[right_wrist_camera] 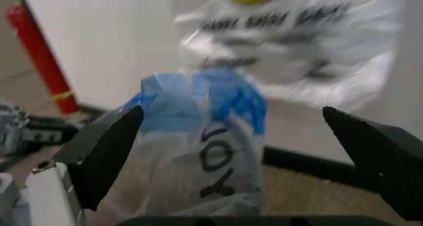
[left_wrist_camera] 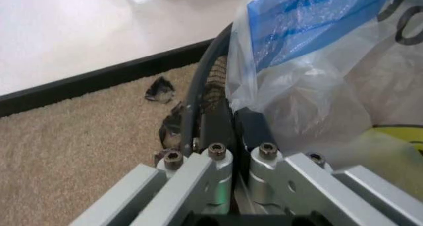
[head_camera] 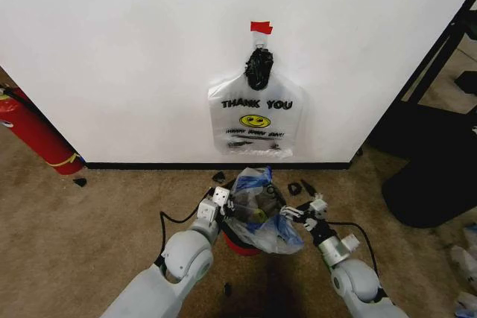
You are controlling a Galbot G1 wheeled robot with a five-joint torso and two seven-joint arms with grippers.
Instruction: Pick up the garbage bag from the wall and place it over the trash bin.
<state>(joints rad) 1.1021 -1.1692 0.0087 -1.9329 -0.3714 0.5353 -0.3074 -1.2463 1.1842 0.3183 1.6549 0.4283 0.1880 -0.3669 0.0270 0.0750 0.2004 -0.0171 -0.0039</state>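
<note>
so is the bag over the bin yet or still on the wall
One bag with blue patches is draped over the trash bin, between the left claw and the open right claw. Another bag hangs on the wall.

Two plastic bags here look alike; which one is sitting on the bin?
The crumpled blue-patched garbage bag over the trash bin, between both grippers. The other bag, printed THANK YOU, hangs flat on the wall.

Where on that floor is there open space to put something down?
Bare carpet lies between the fire extinguisher and the left end effector. It is crowded at the trash bin, where a garbage bag and both arms meet.
</note>
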